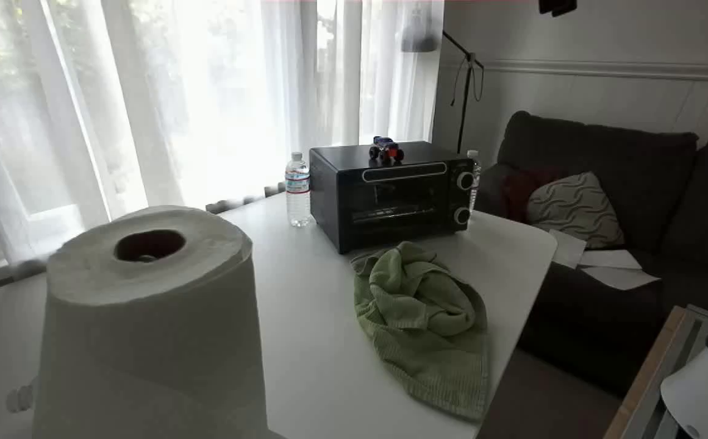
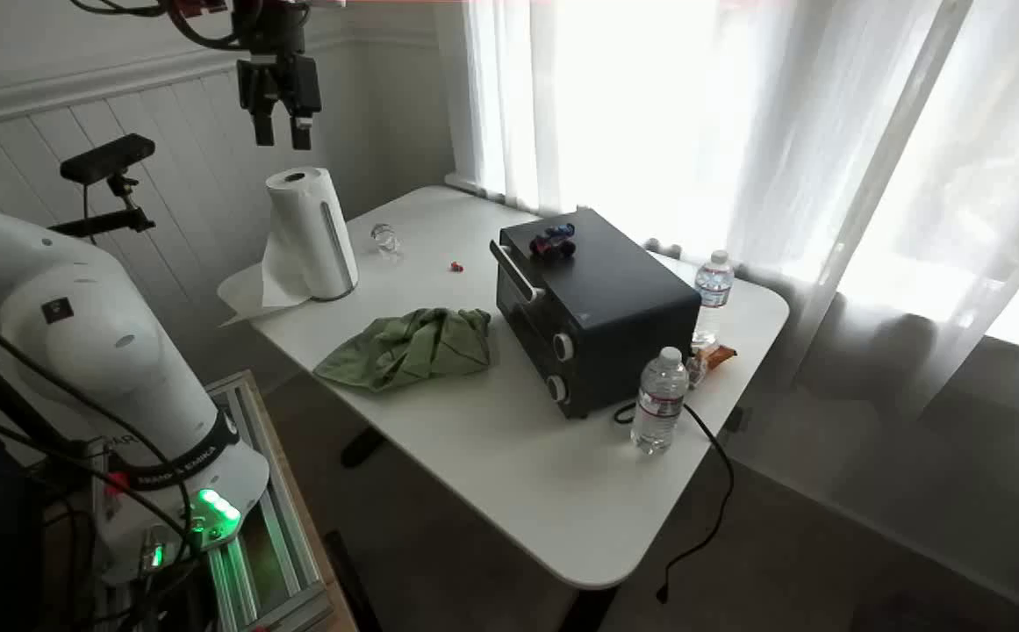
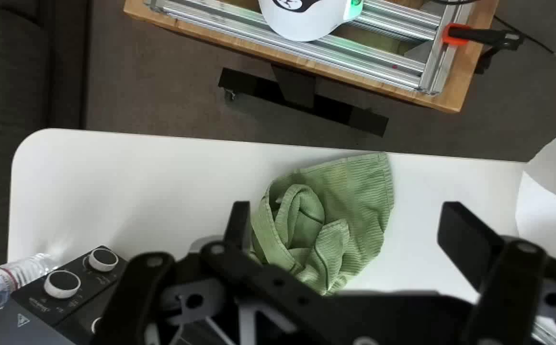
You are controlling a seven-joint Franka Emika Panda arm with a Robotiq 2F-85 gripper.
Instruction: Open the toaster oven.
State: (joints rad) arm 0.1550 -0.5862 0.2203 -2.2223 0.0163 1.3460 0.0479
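Note:
The black toaster oven (image 1: 393, 210) stands on the white table in both exterior views (image 2: 627, 298). Its dark glass door (image 1: 390, 204) looks shut, with the handle bar (image 1: 404, 172) along the door's top edge. Two control knobs sit right of the door. In the wrist view only the oven's corner with its knobs (image 3: 62, 283) shows at lower left; the door is mostly hidden behind the gripper. My gripper (image 2: 283, 142) is open and empty, high above the paper towel roll in an exterior view and well apart from the oven. Its fingers are wide apart in the wrist view (image 3: 346, 215).
A toy truck (image 2: 553, 240) sits on the oven. A crumpled green towel (image 1: 421, 317) lies before the oven. Water bottles (image 2: 660, 399) (image 1: 297, 190) flank it. A paper towel roll (image 2: 312, 233), a clear cup (image 2: 384, 239) and a power cord (image 2: 720, 491) also show.

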